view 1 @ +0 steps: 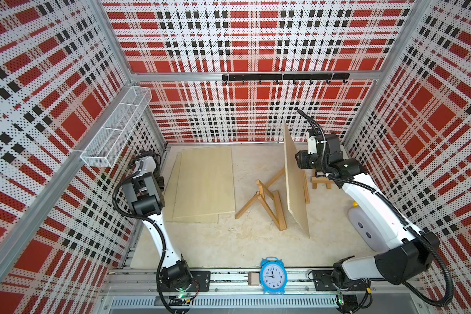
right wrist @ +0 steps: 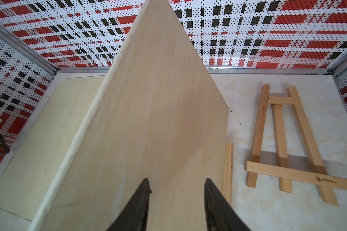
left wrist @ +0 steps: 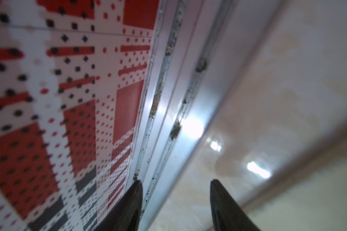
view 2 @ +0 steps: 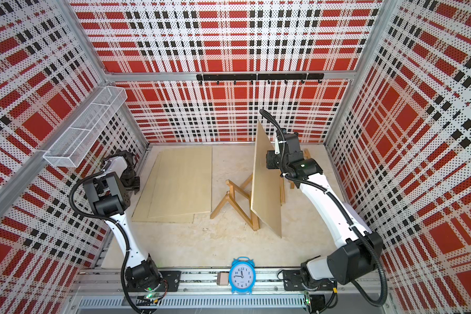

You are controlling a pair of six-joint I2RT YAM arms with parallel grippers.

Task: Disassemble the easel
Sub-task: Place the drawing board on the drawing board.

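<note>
Board: the board (view 1: 295, 176) stands on edge at the right of the worktop (view 1: 229, 244). It is tilted and seen nearly edge-on in both top views. It appears to lean on an easel rail (right wrist: 227, 170) just beside its lower edge.
Right tool: the right tool (right wrist: 176, 180) is high up at the board's right-hand face. Its jaws are partly apart and both fingertips show against the same face, so no pinch on the board is visible.
Left tool: the left tool (left wrist: 175, 181) is low by the left wall (left wrist: 48, 100), jaws apart, nothing between them.
Key bearing: the board lies straight ahead of the right tool, touching or just short of it; cannot tell which. Its plane runs back-to-front across the worktop.
Nearer arm: the right one is much nearer; the left arm is well apart from the board.
Stack: a stack of flat boards (view 1: 204, 182) lies at the left, beside the left tool.
In between: a standing easel (view 1: 280, 212) is between the upright board and the stack.
Also: a flat easel (right wrist: 288, 174) lies on the worktop to the right, apart from the board.
Reckoning: lifting the board off the rail probably needs the jaws turned to straddle its thickness. Carrying it left would mean passing over the standing easel.
</note>
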